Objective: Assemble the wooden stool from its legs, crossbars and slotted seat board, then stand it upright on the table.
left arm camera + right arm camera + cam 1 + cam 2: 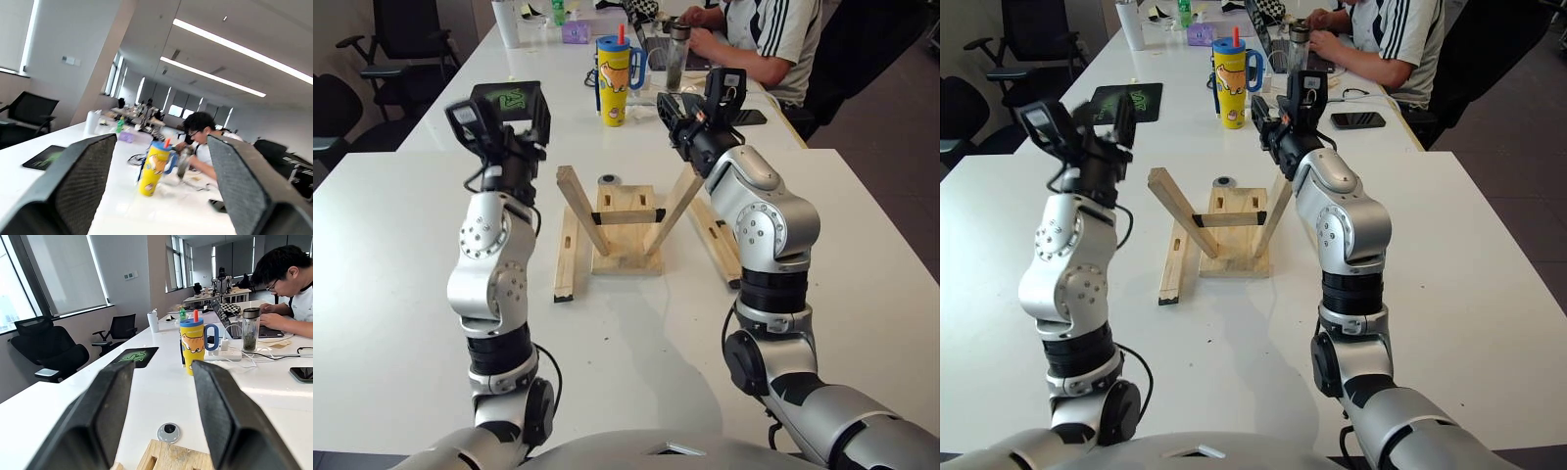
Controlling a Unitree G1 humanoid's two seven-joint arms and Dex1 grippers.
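Seat board (626, 258) lies flat mid-desk (401, 294), slots up. A frame of two legs joined by a crossbar (628, 216) is stood in it, the legs splaying outward at the top.

Loose leg piece (568, 253) lies flat just beside the seat board's left edge, long axis parallel to that edge and running away from the robot. Second loose piece (717, 238) lies beside the seat board's right edge, angled slightly and partly under the right arm.

Left tool (162, 144): fingers spread wide, nothing between them, held high off the seat board's far-left corner and aimed out across the room. Right tool (164, 367): part open, empty, raised above the seat board's far-right corner, near the top of the right standing leg.

Judgement: each loose piece sits below and robot-side of its nearer tool. The left arm suits the left piece and must drop and turn down to close across its narrow width.
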